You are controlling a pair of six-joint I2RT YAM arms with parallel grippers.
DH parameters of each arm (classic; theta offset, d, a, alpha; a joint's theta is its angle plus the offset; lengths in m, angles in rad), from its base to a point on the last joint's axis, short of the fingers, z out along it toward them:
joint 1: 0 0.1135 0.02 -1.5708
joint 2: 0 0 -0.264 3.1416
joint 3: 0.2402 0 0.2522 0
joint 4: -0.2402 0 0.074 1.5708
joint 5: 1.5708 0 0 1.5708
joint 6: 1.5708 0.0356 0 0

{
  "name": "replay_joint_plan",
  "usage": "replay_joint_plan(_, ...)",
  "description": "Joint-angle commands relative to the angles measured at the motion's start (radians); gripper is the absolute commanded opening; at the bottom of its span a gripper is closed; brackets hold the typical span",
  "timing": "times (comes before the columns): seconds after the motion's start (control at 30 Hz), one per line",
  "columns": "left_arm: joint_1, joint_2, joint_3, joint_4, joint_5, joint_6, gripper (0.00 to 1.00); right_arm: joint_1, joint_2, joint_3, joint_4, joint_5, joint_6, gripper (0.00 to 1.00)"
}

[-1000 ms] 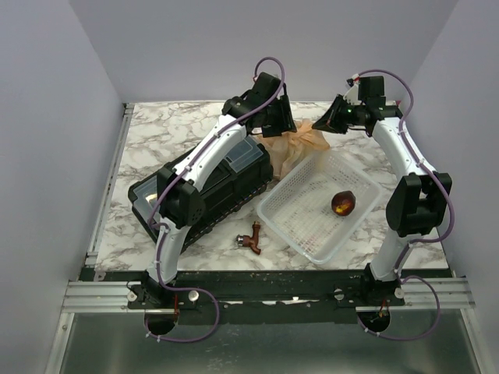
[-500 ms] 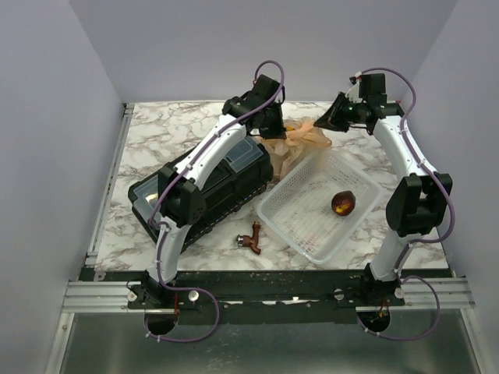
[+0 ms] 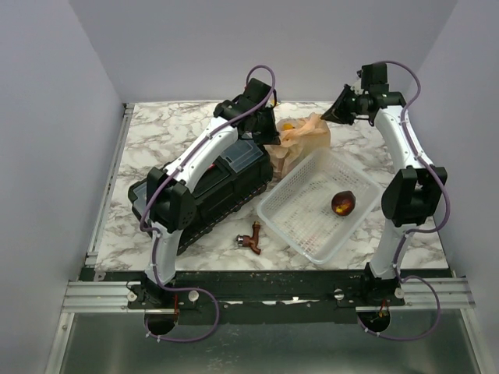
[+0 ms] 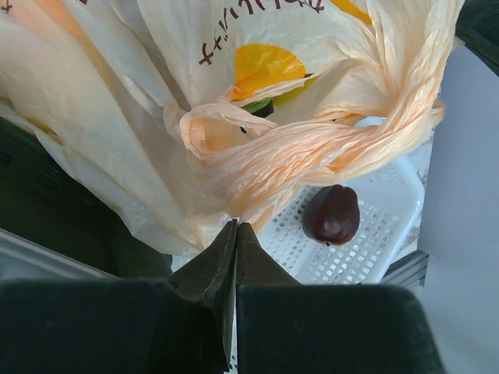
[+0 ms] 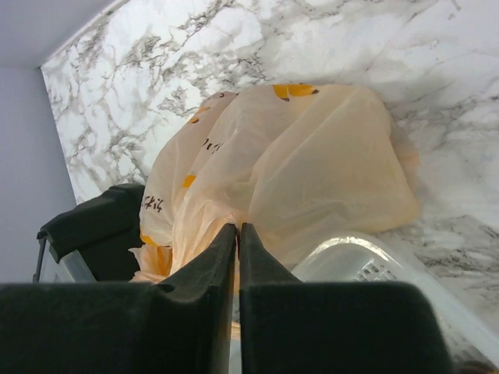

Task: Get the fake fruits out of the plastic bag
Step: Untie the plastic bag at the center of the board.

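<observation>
Bag: we found the plastic bag point(image 3: 308, 134) bunched at the far rim of the basket point(image 3: 300, 226).
Left fingers point(image 4: 218, 265): pressed together, pinching the bag's twisted handle.
Right fingers point(image 5: 210, 265): closed on a fold of the bag.
Fake fruits: hidden inside the bag; we could not tell its yellow patches from print.

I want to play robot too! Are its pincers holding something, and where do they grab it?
Both hold the plastic bag. The left pincer pinches its twisted handle strand; the right pincer pinches a thin fold of its side.
</observation>
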Motion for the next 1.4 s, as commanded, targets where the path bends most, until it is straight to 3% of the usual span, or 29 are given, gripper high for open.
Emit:
replay_joint_plan(0.0, -0.002, -0.054, -0.029, 0.012, 0.064, -0.040, 0.00, -0.009, -0.011, 0.046, -0.078, 0.037, -0.074, 0.16)
replay_joint_plan(0.17, -0.002, -0.067, -0.067, 0.042, 0.099, -0.074, 0.00, -0.006, -0.113, -0.006, -0.089, 0.051, -0.099, 0.45)
replay_joint_plan(0.37, -0.002, -0.068, -0.072, 0.054, 0.121, -0.089, 0.00, 0.064, -0.231, -0.120, -0.082, 0.003, -0.026, 0.68)
replay_joint_plan(0.53, -0.002, -0.054, -0.062, 0.064, 0.141, -0.116, 0.00, 0.167, -0.257, -0.206, 0.026, 0.005, 0.058, 0.67)
replay_joint_plan(0.67, 0.000, -0.045, -0.050, 0.059, 0.148, -0.122, 0.00, 0.175, -0.213, -0.191, 0.008, 0.095, 0.037, 0.54)
replay_joint_plan(1.13, -0.009, -0.041, -0.048, 0.050, 0.175, -0.121, 0.00, 0.174, -0.155, -0.177, -0.012, 0.226, 0.024, 0.53)
replay_joint_plan(1.37, -0.016, -0.037, -0.039, 0.035, 0.175, -0.113, 0.00, 0.174, -0.124, -0.145, -0.001, 0.226, 0.038, 0.28)
